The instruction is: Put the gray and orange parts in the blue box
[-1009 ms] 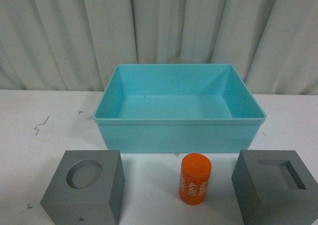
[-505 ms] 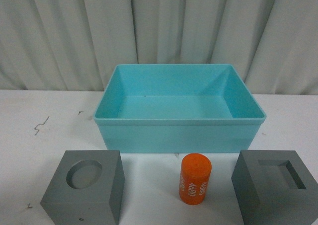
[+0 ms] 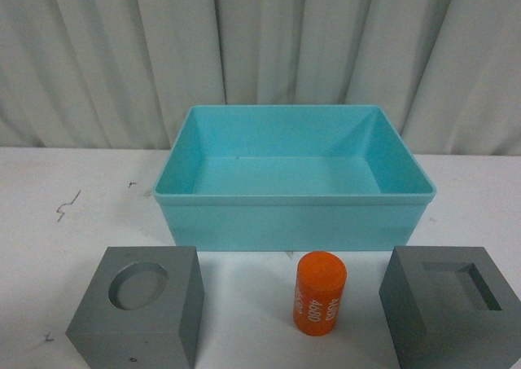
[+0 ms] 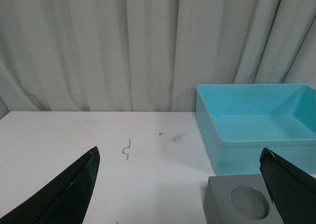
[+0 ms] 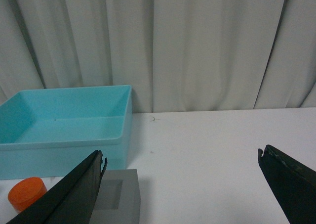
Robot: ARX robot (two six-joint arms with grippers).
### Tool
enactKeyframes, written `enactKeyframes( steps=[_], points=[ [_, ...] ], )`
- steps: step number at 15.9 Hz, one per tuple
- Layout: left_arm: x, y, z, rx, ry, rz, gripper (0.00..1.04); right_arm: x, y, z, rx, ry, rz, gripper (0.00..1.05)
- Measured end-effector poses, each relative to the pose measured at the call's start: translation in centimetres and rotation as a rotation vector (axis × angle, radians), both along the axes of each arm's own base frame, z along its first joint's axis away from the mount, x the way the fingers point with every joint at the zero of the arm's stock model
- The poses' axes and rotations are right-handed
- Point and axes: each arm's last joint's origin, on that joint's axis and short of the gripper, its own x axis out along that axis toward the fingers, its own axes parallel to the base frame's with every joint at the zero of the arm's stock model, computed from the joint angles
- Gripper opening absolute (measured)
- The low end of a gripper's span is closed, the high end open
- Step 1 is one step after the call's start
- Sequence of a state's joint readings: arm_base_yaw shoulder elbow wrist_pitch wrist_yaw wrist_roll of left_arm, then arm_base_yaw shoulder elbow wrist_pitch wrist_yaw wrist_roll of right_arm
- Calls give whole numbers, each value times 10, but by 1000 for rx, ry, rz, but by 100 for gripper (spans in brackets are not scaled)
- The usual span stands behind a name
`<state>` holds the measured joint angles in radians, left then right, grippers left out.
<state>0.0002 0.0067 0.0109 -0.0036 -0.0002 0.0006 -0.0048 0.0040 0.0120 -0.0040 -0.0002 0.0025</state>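
The light-blue box stands in the middle of the white table, and nothing shows inside it. In front of it sit a gray cube with a round recess, an upright orange cylinder with white digits, and a gray cube with a square recess. Neither arm shows in the front view. My left gripper is open above the table, with the round-recess cube near its one finger and the box beyond. My right gripper is open too, beside the square-recess cube and the cylinder.
A pleated pale curtain closes the back of the table. Small dark scuff marks lie on the white tabletop left of the box.
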Motion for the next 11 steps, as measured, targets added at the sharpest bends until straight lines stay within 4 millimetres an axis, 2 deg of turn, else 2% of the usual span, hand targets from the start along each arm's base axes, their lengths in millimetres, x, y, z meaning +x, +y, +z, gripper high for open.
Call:
enactKeyframes(
  steps=[11],
  points=[
    [0, 0, 0, 0, 0, 0, 98, 0, 0, 0, 0, 0, 0, 98]
  ],
)
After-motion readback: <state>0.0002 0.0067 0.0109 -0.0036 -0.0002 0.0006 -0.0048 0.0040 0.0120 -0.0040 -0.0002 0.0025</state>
